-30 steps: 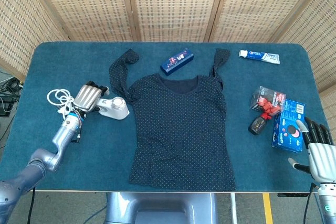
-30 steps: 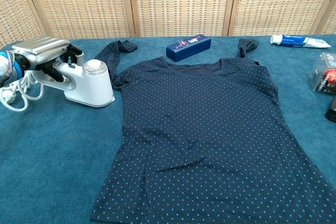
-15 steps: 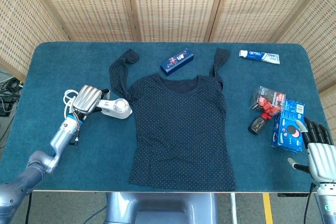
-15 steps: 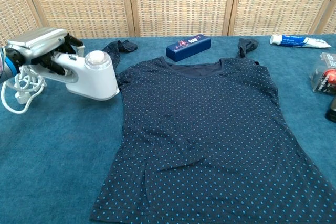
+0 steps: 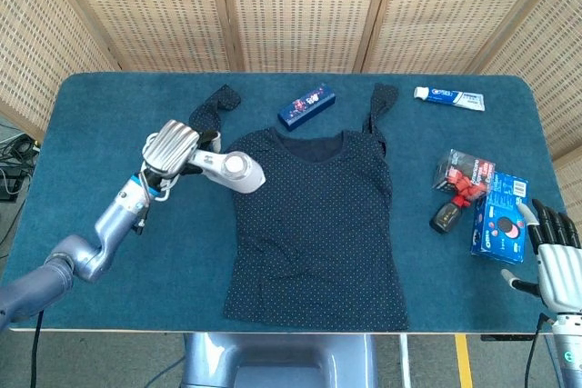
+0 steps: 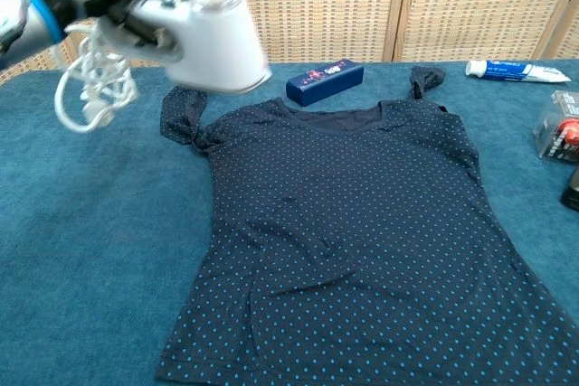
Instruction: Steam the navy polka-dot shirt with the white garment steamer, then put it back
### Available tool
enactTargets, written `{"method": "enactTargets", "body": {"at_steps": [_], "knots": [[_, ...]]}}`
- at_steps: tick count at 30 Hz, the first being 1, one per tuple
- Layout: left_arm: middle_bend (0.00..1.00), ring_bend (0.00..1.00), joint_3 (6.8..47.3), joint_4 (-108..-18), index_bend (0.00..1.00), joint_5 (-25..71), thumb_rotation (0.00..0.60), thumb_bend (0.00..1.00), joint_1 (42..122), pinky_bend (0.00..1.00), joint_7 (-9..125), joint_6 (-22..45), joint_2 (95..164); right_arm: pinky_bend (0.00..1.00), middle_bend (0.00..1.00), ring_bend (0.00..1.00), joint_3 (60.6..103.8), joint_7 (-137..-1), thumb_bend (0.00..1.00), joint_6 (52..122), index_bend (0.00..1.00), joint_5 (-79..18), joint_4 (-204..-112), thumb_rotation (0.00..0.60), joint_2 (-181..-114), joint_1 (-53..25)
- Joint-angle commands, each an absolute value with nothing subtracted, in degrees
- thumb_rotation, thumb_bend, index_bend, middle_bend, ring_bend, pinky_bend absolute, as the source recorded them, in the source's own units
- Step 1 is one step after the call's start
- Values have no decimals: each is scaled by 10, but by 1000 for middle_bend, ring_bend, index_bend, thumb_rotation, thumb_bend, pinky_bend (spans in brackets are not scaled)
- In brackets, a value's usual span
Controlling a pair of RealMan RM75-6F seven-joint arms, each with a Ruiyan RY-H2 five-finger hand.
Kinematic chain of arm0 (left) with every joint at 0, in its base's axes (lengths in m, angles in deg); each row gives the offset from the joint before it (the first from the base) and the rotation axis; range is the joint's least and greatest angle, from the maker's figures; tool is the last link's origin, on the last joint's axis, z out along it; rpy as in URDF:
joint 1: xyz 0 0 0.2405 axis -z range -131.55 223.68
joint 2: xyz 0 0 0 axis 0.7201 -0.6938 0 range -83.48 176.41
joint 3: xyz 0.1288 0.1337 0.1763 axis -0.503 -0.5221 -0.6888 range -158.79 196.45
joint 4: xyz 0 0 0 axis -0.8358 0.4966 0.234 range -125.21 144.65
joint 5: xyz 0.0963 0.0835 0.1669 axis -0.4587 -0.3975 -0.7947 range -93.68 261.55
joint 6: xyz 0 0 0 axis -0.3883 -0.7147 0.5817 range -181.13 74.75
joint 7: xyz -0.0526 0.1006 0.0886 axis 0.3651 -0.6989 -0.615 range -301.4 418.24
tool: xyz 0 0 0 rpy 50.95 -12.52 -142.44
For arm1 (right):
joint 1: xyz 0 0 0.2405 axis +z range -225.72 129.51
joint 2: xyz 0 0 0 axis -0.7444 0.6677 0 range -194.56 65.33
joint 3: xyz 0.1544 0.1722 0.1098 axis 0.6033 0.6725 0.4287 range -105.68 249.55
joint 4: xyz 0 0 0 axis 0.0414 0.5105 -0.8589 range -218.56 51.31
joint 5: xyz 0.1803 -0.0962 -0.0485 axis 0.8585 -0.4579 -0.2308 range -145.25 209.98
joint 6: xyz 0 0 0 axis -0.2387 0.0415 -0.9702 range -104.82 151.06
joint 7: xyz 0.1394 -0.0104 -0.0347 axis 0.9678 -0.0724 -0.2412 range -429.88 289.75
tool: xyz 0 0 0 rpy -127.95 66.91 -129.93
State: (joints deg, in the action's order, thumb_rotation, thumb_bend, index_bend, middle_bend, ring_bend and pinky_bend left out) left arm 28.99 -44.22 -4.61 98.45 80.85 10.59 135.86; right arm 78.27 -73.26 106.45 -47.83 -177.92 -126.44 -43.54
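nearest to the robot lies the hem of the navy polka-dot shirt (image 5: 314, 224), spread flat on the blue table cover (image 5: 109, 279) with the front side up. some soft wrinkles run across its lower left part. at the near right corner the right hand (image 5: 555, 265) is off the table edge, holding nothing, its fingers straight and a little apart.

further in, the left hand (image 5: 171, 147) grips the handle of the white garment steamer (image 6: 213, 38) and holds it in the air, clear of the cloth. the steamer head is over the shirt's left shoulder area, and the white cord (image 6: 90, 88) hangs in loops under the hand.

i judge the step in hand is to bring the steamer onto the shirt and begin the passes. to do it well, the face of the steamer should turn down toward the fabric and stay near it. slow strokes from the collar down to the hem seem best, so the wrinkles are pushed out and not folded in. the hanging cord must not drag over the sleeve (image 5: 207, 120), which is already bunched.

far side: a dark blue box (image 5: 306, 104) just beyond the collar, a toothpaste tube (image 5: 449, 97), and small packages (image 5: 482, 202) on the right.
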Motion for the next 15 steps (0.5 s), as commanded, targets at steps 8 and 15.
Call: {"method": "enactTargets", "body": {"at_steps": [8, 15], "knots": [[943, 901, 369, -526, 1000, 41, 600, 821, 1140, 1000, 676, -105, 1341, 0, 0, 0, 800, -729, 0, 1046, 0, -430, -1757, 600, -1270, -431], [943, 901, 377, -463, 1000, 63, 600, 825, 1210, 1000, 655, -159, 1425, 0, 0, 0, 806, -724, 0, 1041, 0, -413, -1745, 600, -1269, -432]]}}
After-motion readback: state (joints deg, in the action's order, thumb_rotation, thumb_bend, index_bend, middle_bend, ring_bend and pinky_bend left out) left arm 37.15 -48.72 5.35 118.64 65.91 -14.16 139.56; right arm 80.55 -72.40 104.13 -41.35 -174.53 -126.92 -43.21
